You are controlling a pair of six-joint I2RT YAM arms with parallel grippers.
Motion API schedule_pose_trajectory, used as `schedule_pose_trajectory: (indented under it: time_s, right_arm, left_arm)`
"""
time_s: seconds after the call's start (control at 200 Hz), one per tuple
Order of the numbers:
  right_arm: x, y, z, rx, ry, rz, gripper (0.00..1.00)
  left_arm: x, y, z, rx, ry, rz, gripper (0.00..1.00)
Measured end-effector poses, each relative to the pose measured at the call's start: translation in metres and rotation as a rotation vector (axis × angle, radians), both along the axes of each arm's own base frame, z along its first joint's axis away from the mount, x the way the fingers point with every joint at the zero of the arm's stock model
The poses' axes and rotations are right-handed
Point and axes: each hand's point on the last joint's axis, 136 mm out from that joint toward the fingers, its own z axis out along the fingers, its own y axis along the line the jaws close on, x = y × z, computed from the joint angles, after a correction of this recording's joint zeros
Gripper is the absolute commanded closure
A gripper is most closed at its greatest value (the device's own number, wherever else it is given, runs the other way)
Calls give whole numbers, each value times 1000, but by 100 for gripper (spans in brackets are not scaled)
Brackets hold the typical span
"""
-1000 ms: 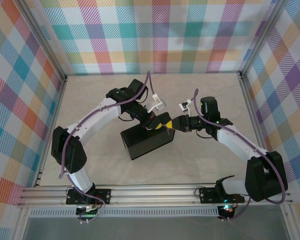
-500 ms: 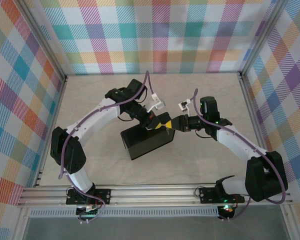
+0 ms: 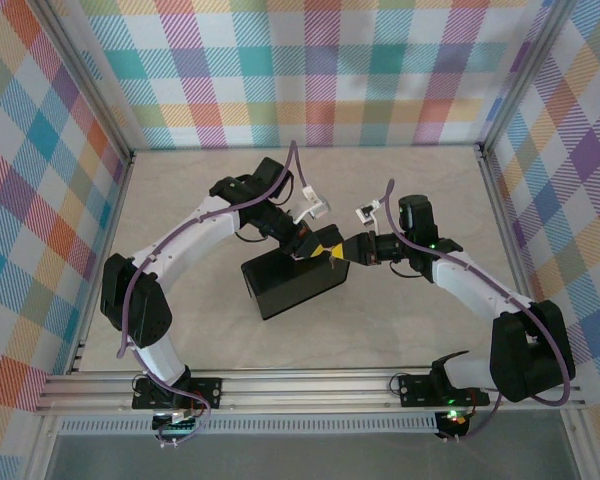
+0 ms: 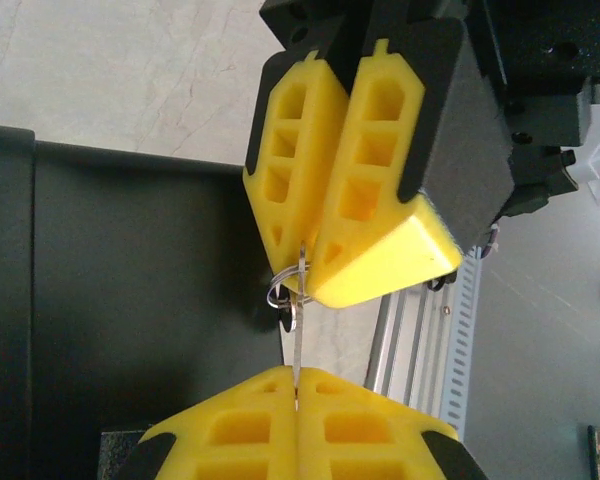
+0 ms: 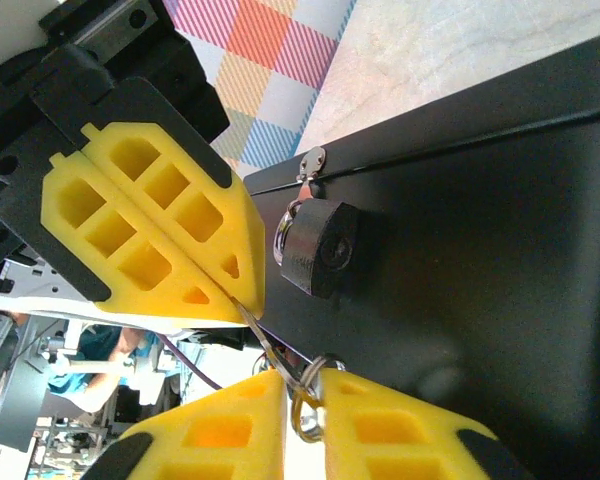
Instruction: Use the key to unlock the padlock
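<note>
The black box (image 3: 295,290) sits near the middle of the desk (image 3: 400,180). Bare desk surrounds it: a broad stretch beyond it up to the plaid walls (image 3: 320,70), and narrower strips to its left, to its right and towards the frame rail (image 3: 310,390). Both arms reach in over the box's far right corner, so the room right there is tight. Compared with a second ago, the box lies in the same place and both arms hold nearly the same pose. The two yellow tips sit slightly closer together. The left hand (image 4: 295,390) is closed flat on the blade of the key (image 4: 296,350), which stands just off the box's padlock side. The right hand (image 5: 302,380) has narrowed to a slit on the key's other end, its fingers (image 4: 370,200) pinching where the key ring (image 5: 305,408) hangs. The padlock (image 5: 320,248) hangs from the hasp (image 5: 312,160) on the box's side, close to the key but not touching it.
</note>
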Motion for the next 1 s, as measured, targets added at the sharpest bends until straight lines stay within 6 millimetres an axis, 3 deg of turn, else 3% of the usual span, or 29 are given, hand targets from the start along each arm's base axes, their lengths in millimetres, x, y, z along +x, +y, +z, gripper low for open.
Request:
schedule_pose_trajectory:
  time_s: [0.365,0.425,0.485,0.7,0.865,0.92,1.0]
  right_arm:
    - [-8,0,0,21,-18,24,100]
    - [-9,-1,1,23,-25,24,100]
    - [-10,-1,3,24,-30,24,100]
    - [-13,-2,-4,3,13,17,100]
    - [-12,-3,-14,-23,58,5,100]
    - [-12,-4,-15,-31,67,0,100]
    - [-10,-4,-12,-36,73,-4,100]
  left_arm:
    - [-2,4,-4,-6,25,5,99]
    - [-2,3,-3,-9,30,5,93]
    - [-2,3,-3,-11,32,10,79]
    - [13,9,-8,22,-20,68,66]
    - [23,23,3,60,-136,129,58]
    - [26,29,8,72,-176,151,50]
    - [28,36,15,85,-241,168,49]
